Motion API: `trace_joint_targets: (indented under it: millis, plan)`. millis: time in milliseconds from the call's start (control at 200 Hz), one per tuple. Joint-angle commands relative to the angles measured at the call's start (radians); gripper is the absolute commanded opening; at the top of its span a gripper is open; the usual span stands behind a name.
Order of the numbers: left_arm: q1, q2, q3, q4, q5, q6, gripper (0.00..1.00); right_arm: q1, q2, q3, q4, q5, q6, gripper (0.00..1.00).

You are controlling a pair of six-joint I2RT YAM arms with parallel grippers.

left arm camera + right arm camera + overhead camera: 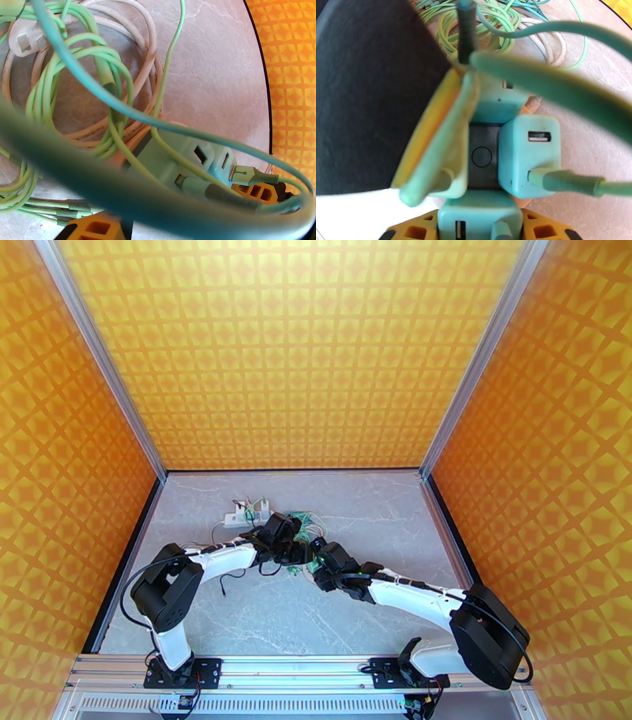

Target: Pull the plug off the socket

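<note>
Nearest you, your right gripper (478,221) is partly closed, its orange pads (547,231) hard against both sides of a mint block (474,209). That block fills the gap, so you've got hold of it.

Just beyond, a mint charger cube (529,154) shows an empty USB slot on its face. The plug (561,182) is seated below that slot, its green lead running off right. So the plug is in, not out, in the middle of the worktop (371,500) where your two arms meet.

Your left gripper (278,534) sits nose to nose with the right one over the tangle. On its wrist view an orange pad (94,229) shows low down and the socket block (173,158) lies just ahead. A blurred cable crosses the lens, so I can't tell whether those jaws grip anything.

Farther off are looped green cables (103,73), a white cable (151,39) and a loose white plug (23,39). Far left lies a white power strip (237,518).
</note>
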Motion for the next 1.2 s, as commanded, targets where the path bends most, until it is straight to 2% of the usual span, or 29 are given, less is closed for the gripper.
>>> trace_joint_targets:
  millis: [0, 175, 400, 675, 815, 1045, 1195]
  plan:
    - [-0.020, 0.044, -0.024, -0.095, -0.029, 0.038, 0.45, 0.003, 0.019, 0.039, -0.006, 0.024, 0.009, 0.31]
    - [-0.031, 0.058, -0.021, -0.109, -0.031, 0.040, 0.45, 0.043, 0.037, 0.069, -0.020, 0.079, 0.021, 0.31]
    - [-0.031, 0.055, -0.027, -0.137, -0.042, 0.058, 0.45, 0.039, 0.035, 0.078, -0.018, 0.064, 0.075, 0.30]
    - [-0.030, 0.043, -0.043, -0.156, -0.056, 0.073, 0.44, -0.087, -0.023, 0.047, 0.006, -0.080, 0.128, 0.29]
    - [-0.031, 0.043, -0.046, -0.156, -0.056, 0.075, 0.44, -0.118, -0.048, 0.049, 0.002, -0.097, 0.122, 0.28]
    - [-0.032, 0.053, -0.037, -0.158, -0.056, 0.072, 0.44, -0.114, -0.019, 0.068, -0.007, -0.147, 0.106, 0.29]
    - [-0.037, 0.069, -0.021, -0.173, -0.056, 0.074, 0.44, -0.038, 0.007, 0.086, -0.026, -0.059, 0.080, 0.29]
